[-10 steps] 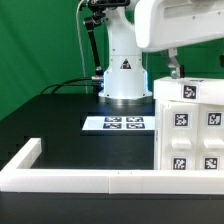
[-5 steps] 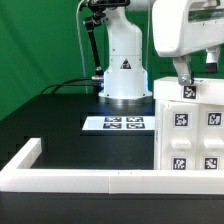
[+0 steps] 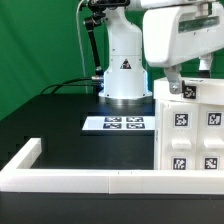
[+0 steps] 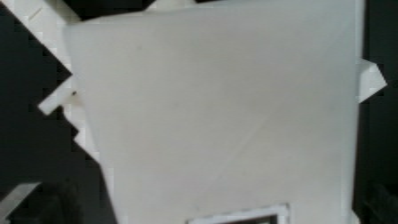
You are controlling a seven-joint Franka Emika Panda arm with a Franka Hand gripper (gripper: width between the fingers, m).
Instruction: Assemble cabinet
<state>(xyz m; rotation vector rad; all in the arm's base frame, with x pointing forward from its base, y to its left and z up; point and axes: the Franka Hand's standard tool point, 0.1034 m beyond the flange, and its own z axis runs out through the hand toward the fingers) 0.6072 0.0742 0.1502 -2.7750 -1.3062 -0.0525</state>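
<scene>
The cabinet [image 3: 192, 128] is a large white boxy body at the exterior view's right, with several small tagged blocks on its front face. My gripper [image 3: 187, 86] hangs right over its top edge. One grey finger [image 3: 171, 84] reaches down to the top left corner, and a second shows further right. The fingers look spread apart with the cabinet's top between them. In the wrist view a white cabinet face [image 4: 222, 110] fills the picture, with the edge of a tag [image 4: 249, 217] on it. My fingers do not show clearly there.
The marker board [image 3: 115, 124] lies flat on the black table in front of the robot base [image 3: 122, 75]. Long white border rails run along the front [image 3: 90, 181] and the left [image 3: 24, 155]. A green backdrop stands behind.
The hand has shifted over the cabinet's top and come lower, so the fingers now reach the top edge. The cabinet has not moved.
</scene>
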